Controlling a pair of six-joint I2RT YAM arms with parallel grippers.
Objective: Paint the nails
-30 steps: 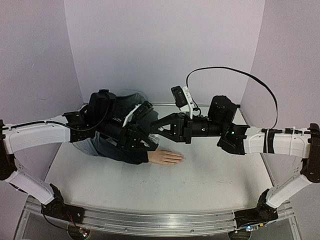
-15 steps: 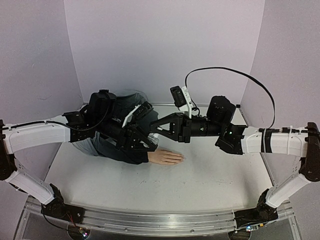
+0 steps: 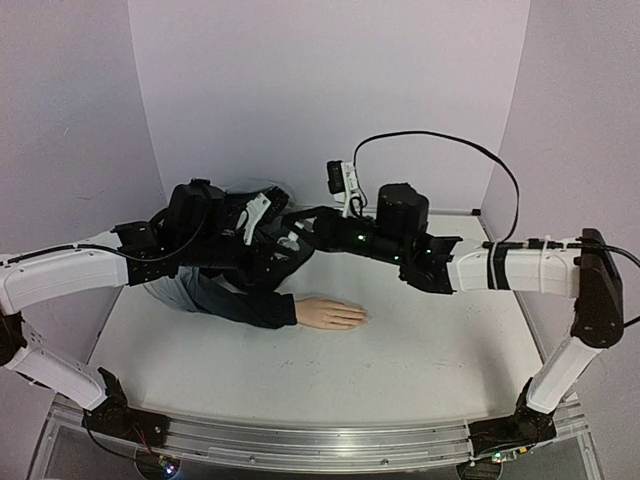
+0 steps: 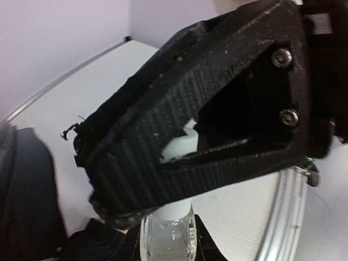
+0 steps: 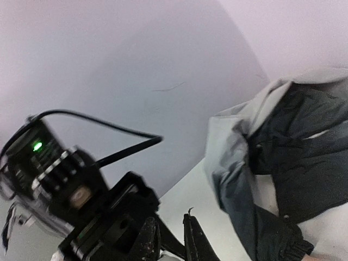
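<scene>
Left gripper and right gripper meet tip to tip, high over the grey-and-navy jacket sleeve, in the view from above. Left arm comes in from the left side, its white part low and its black end lifted up. Right arm is stretched far across the table, almost flat, with a black cable looping over it. Under them the mannequin hand lies flat on the table, fingers pointing right. The nails are at its fingertips, too small to see well, and well below both grippers.

From the left wrist, a small clear bottle stands upright at the bottom, pinched tight by the left gripper. Its white cap shows through the hole in one big black finger of the right gripper, which is squeezed onto the cap.

From the right wrist, that gripper's own two fingers sit close together at the bottom, with only a thin gap. A black wrist with a green light is just beside them. The sleeve fills the right side, bunched up.
</scene>
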